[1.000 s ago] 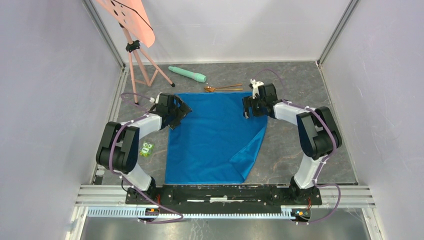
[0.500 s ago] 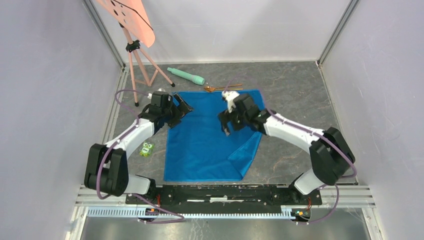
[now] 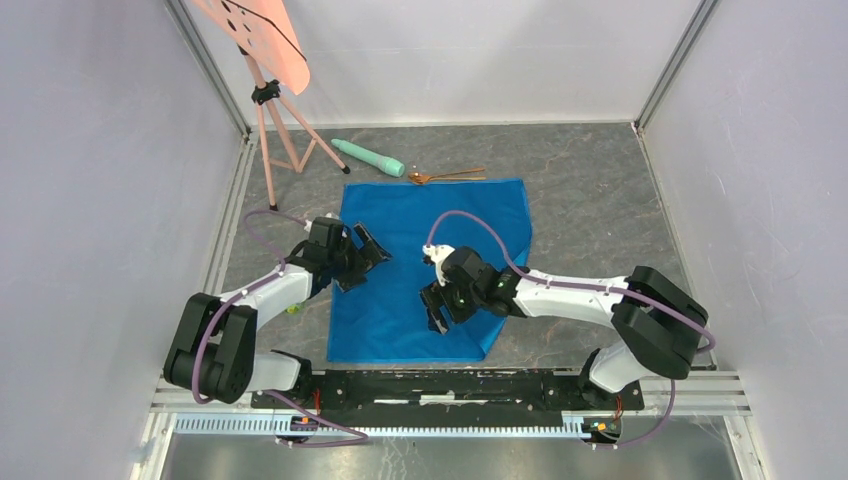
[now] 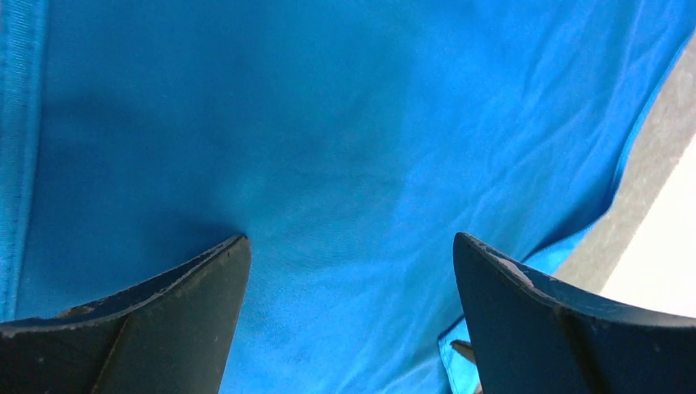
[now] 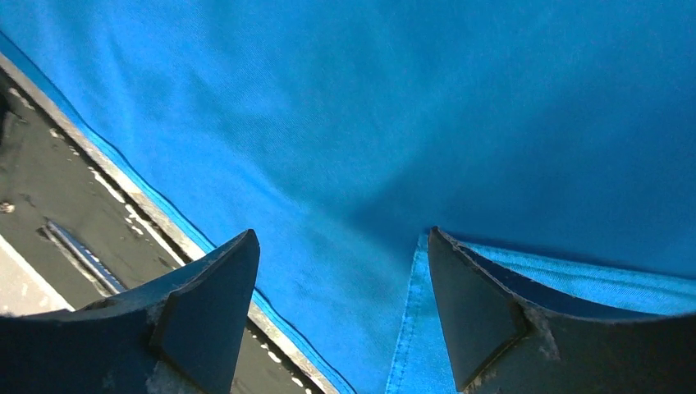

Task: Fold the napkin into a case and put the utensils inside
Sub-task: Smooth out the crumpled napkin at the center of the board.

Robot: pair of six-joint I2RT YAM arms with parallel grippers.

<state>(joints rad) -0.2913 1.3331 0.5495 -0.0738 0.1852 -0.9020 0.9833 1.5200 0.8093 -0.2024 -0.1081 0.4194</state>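
**Top external view.** Shows the napkin (image 3: 440, 215) spread on the grey table (image 3: 590, 200), unfolded except for its near right corner, which is turned back over the cloth. Places the utensils (image 3: 447, 176) on the table just beyond the napkin's far edge, beside a mint-green cylinder (image 3: 368, 157). Finds the left gripper (image 3: 372, 262) over the napkin's left part and the right gripper (image 3: 436, 310) over its near middle, both with fingers apart.

**Left wrist view.** Shows the left gripper (image 4: 349, 246) spread wide above the napkin (image 4: 328, 123), gripping nothing. Shows grey table at the right edge.

**Right wrist view.** Shows the right gripper (image 5: 341, 246) with fingers apart and empty, over the napkin (image 5: 410, 98). Shows the hem of the turned-back corner beside the right-hand finger. Shows the black base plate (image 5: 49, 189) past the napkin's edge at left.
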